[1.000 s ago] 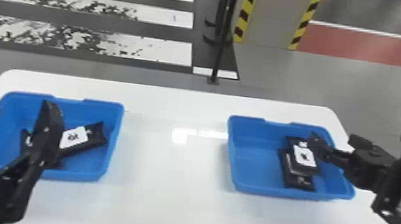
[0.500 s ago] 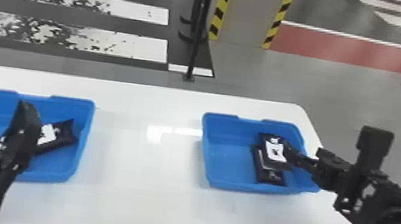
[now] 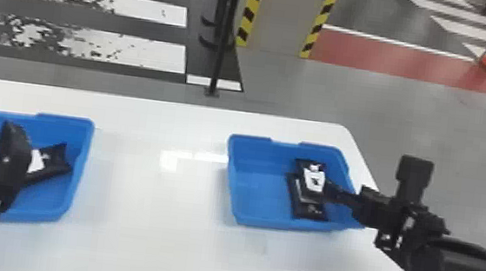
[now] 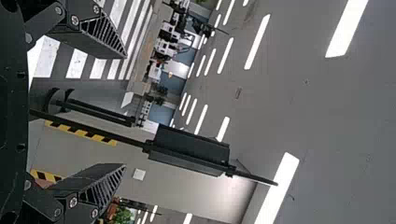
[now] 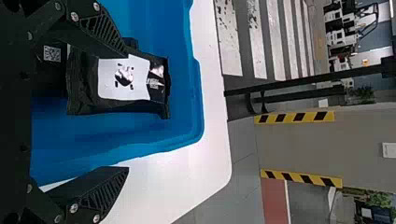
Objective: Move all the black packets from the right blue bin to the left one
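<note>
Grabbing time, I think! The right gripper (image 5: 126,112) is spread wide, empty, by the top black packet (image 5: 105,91) in the right blue bin (image 3: 259,196) — next, get around it and squeeze. The left gripper (image 4: 125,111) is spread and empty too.

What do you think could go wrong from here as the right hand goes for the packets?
The open right hand has one finger out by the wall of the right blue bin, so closing might catch the wall and shift the bin. The upper packet rests on the lower packet, which could get dragged along. The left hand, seen over the left blue bin, might obstruct a drop there.
</note>
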Controlling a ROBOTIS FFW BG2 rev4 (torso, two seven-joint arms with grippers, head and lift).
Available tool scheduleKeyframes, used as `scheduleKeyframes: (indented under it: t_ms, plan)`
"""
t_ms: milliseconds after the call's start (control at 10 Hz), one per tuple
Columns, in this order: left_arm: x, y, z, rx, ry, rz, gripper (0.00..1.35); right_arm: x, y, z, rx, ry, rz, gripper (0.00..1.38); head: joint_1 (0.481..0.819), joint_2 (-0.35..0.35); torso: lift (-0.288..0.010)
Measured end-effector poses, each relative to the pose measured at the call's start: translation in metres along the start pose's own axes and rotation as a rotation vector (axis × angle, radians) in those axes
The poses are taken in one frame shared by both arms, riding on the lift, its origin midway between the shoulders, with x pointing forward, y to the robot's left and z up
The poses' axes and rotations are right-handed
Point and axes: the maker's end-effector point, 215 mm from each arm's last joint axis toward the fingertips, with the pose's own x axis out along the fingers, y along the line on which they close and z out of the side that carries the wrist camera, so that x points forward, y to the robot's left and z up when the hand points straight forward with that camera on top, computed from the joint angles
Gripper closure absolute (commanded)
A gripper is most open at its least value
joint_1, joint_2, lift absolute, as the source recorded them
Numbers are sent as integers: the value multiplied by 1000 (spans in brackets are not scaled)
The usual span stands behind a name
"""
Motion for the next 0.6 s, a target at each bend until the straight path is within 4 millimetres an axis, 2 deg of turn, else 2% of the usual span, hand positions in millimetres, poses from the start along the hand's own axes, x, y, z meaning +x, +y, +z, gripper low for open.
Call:
scheduleKeyframes:
  t_ms: [300,600]
  plan:
    - [1,-1,0,-1,-2,-2,225,12,20,-2,13,0,39,179,695,-228,-140]
    - [2,-1,1,-1,-4,-6,225,28,21,-13,37,28,40,182,695,-222,-140]
